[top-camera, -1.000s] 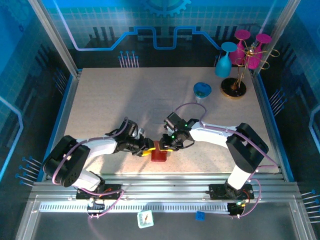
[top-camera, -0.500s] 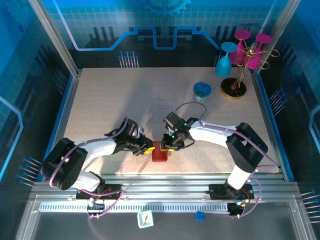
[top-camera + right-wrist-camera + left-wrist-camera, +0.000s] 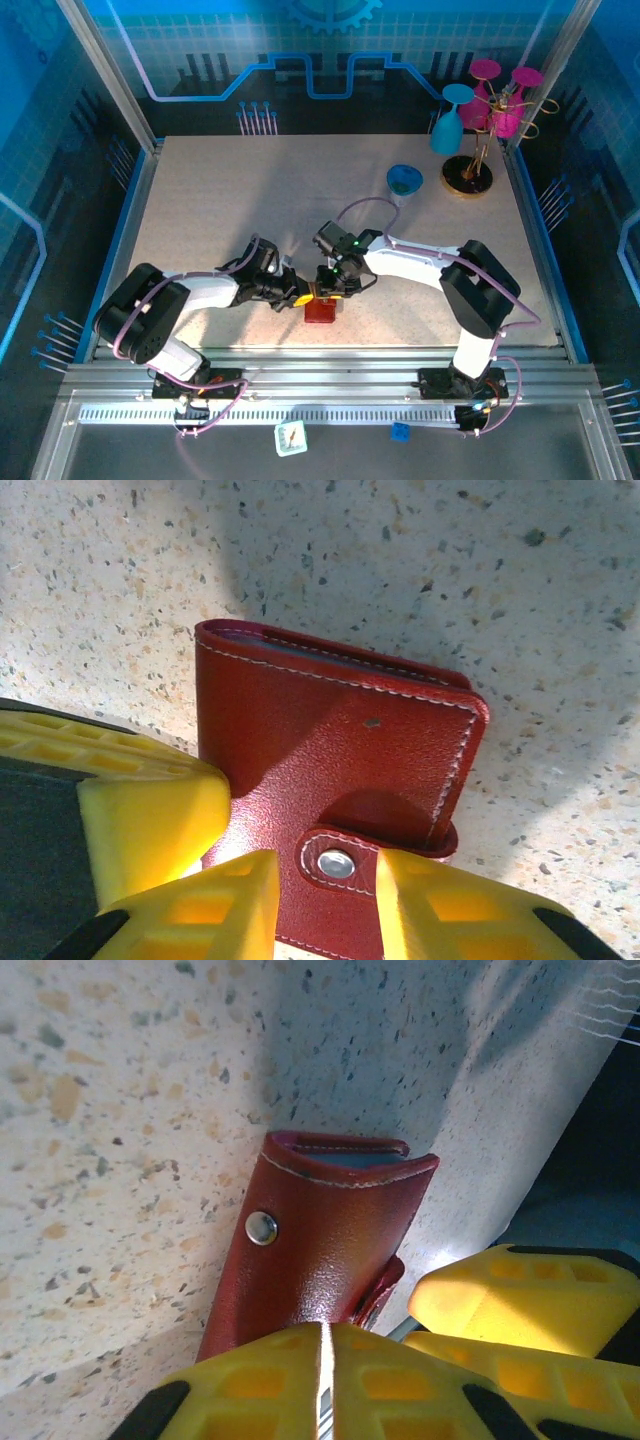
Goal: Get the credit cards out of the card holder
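Note:
The red card holder lies closed near the table's front edge, its tab snapped down. My left gripper is shut, and its yellow tips press against the holder's near end with nothing between them. My right gripper is open over the holder, one finger on each side of the snap tab, its midpoint on the tab. The credit cards are hidden inside; just a thin bluish sliver shows in the holder's mouth.
A blue cup stands at the back right, beside a gold rack hung with pink and blue glasses. The table's front edge and the metal rail lie just in front of the holder.
The right arm has shifted slightly left, its gripper still over the holder. The left gripper has edged right against it. The holder has stayed in place.

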